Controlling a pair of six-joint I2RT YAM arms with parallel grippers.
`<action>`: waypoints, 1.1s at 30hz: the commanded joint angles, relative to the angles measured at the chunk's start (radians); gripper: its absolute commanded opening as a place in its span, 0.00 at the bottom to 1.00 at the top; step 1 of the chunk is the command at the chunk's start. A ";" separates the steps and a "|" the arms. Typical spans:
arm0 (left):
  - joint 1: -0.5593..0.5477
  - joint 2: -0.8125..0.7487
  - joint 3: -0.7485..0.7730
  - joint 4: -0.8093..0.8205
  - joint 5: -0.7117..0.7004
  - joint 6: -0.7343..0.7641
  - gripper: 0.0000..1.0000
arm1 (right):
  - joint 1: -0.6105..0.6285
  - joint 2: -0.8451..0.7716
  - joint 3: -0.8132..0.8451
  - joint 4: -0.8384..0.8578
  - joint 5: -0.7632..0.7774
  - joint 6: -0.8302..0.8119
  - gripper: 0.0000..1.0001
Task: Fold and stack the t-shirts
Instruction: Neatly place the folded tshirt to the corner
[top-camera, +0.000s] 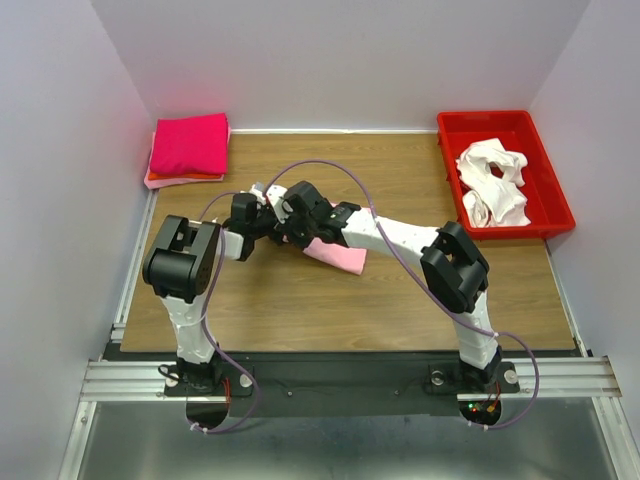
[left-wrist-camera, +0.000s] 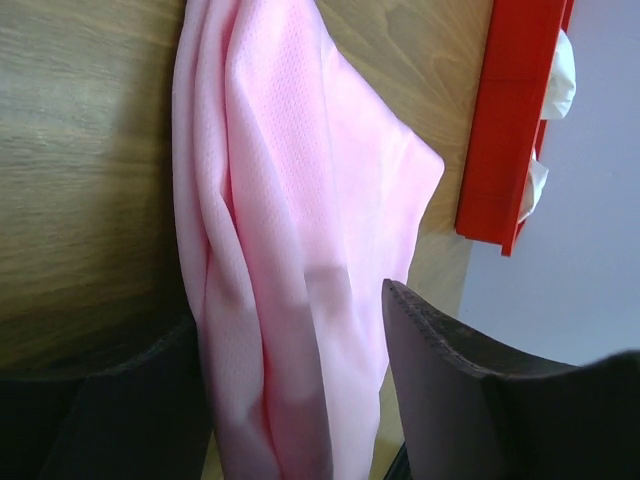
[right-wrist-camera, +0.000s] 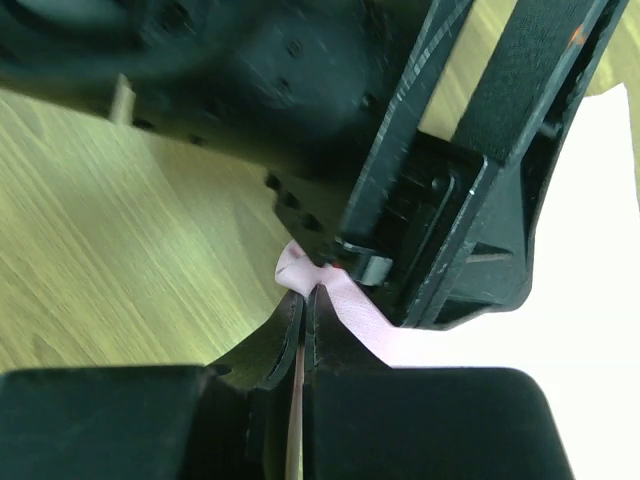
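Observation:
A pale pink t-shirt (top-camera: 340, 256) lies bunched on the wooden table (top-camera: 300, 300), mostly under the two arms that meet over it. My right gripper (top-camera: 285, 216) is shut on a small fold of the pink shirt (right-wrist-camera: 350, 305); its fingers (right-wrist-camera: 307, 295) are pressed together right beside the left gripper's body. My left gripper (top-camera: 262, 212) is open. The pink shirt (left-wrist-camera: 290, 200) runs in long folds between its fingers (left-wrist-camera: 290, 320), which stand well apart. A folded stack with a magenta shirt (top-camera: 190, 143) on top sits at the back left corner.
A red bin (top-camera: 495, 118) holding crumpled white shirts (top-camera: 492, 180) stands at the back right; it also shows in the left wrist view (left-wrist-camera: 500, 120). White walls enclose the table on three sides.

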 joint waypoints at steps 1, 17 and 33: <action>-0.016 0.023 0.033 0.046 -0.073 -0.020 0.68 | 0.000 -0.026 0.050 0.024 -0.019 0.024 0.01; -0.019 0.121 0.183 -0.019 -0.104 0.082 0.13 | -0.005 -0.032 0.041 0.021 -0.035 0.033 0.02; 0.052 0.192 0.859 -0.703 -0.421 0.780 0.00 | -0.244 -0.197 -0.082 -0.043 -0.012 0.101 1.00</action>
